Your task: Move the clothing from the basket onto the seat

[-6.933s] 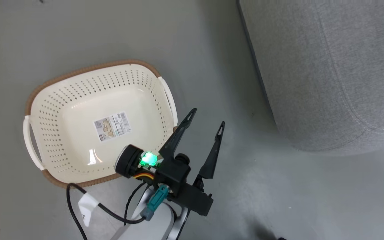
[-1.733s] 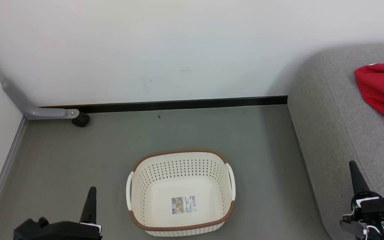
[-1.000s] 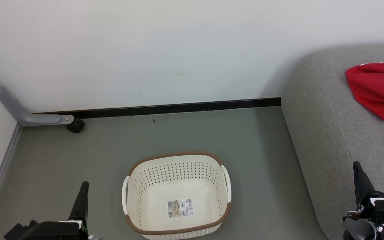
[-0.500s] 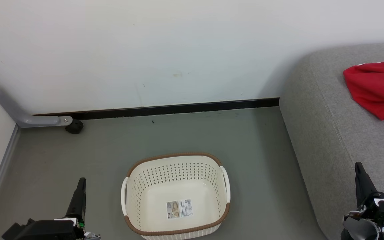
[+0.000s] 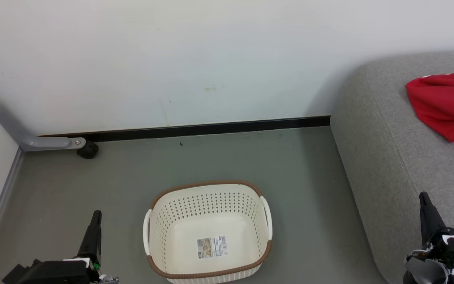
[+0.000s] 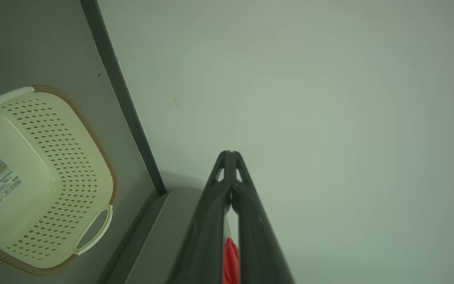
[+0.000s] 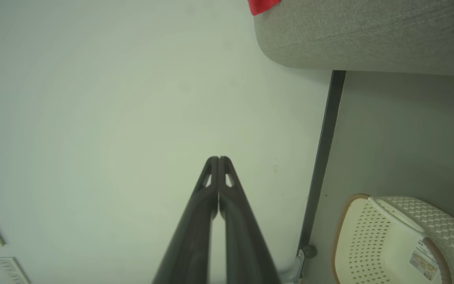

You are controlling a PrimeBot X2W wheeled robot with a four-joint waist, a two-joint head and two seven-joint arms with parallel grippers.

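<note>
Red clothing [image 5: 443, 106], soft and light, likely best pinched at a fold, lies on the seat [image 5: 388, 157] at two o'clock; basket [image 5: 207, 184] bare, left gripper [image 6: 230, 154] and right gripper [image 7: 218, 158] clenched empty.

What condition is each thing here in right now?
basket: upright on the floor, no clothing inside.
clothing: crumpled on the seat.
seat: bearing the clothing.
left end effector: shut, holding nothing.
right end effector: shut, holding nothing.

Basket [image 5: 207, 205] glossy perforated plastic; seat [image 5: 388, 157] matt coarse cloth; clothing [image 5: 440, 104] smooth cloth.
</note>
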